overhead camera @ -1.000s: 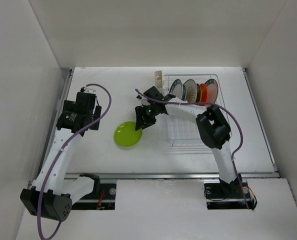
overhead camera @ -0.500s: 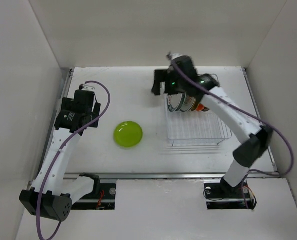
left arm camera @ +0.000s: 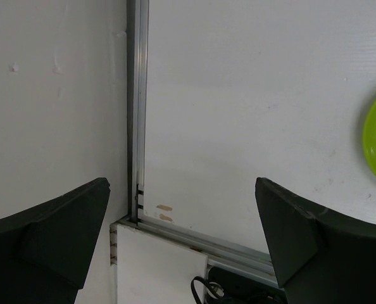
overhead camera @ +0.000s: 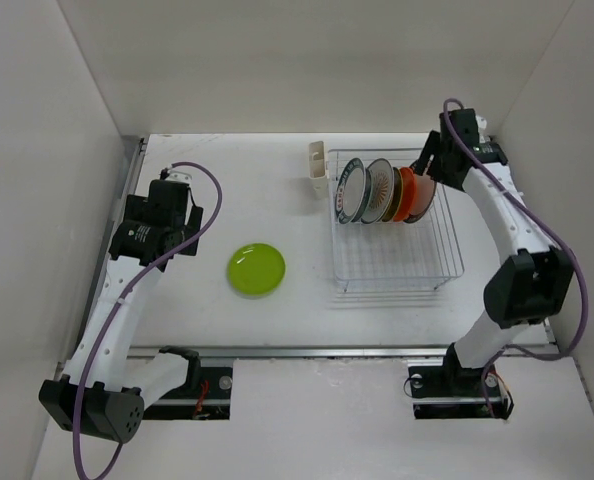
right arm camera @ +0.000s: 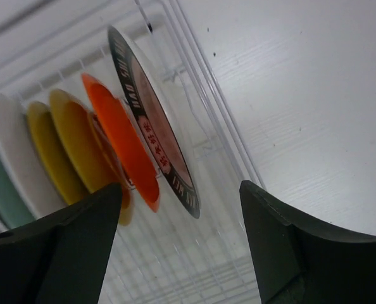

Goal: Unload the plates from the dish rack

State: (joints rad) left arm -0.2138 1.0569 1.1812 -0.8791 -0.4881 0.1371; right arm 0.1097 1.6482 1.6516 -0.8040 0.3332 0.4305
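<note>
Right fingers (right arm camera: 49,247) wide, empty, near plates (right arm camera: 121,149), left fingers (left arm camera: 49,234) wide, empty

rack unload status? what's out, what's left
Done: one lime-green plate lies flat on the table, left of the dish rack. In hand: nothing held. The right end effector is open beside the dark-rimmed plate at the row's right end. The left end effector is open and idle. Left: the upright row of plates in the rack, at least four.
</note>
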